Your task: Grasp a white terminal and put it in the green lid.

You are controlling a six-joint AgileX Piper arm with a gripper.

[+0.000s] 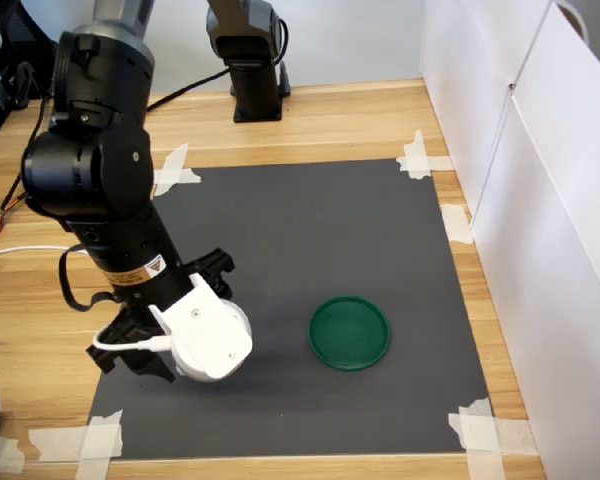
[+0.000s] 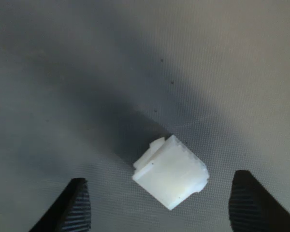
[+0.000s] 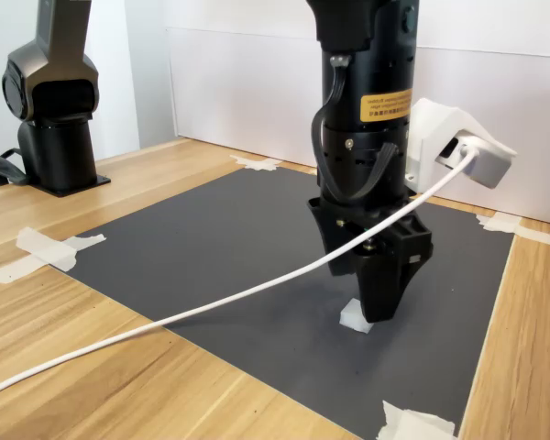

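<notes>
- The arm's gripper [image 3: 374, 307] is hanging low over the dark mat [image 3: 211, 238], pointing straight down; in the wrist view its two ribbed fingertips [image 2: 75, 205] are standing wide apart, holding nothing.
- The white terminal [image 2: 170, 171] is lying on the mat between those fingertips in the wrist view, touching neither, turned at an angle to them; in the second exterior view it is showing as a small white block [image 3: 355, 315] at the very tips of the gripper, resting on the mat.
- In the first exterior view the terminal itself is hidden under the arm's black body and its round white camera housing [image 1: 208, 335].
- The green lid [image 1: 350, 331] is sitting flat on the mat, empty, well apart from the gripper toward the first exterior view's right.
- A white cable [image 3: 211, 307] is running from the wrist housing across the mat and onto the wooden table [image 3: 92, 367] in the second exterior view.
- Strips of white tape [image 1: 476, 430] are pinning the mat's corners to the table; a second dark arm base [image 1: 252, 70] is standing at the far edge in the first exterior view; white panels [image 1: 540, 200] are walling off the first exterior view's right side.
</notes>
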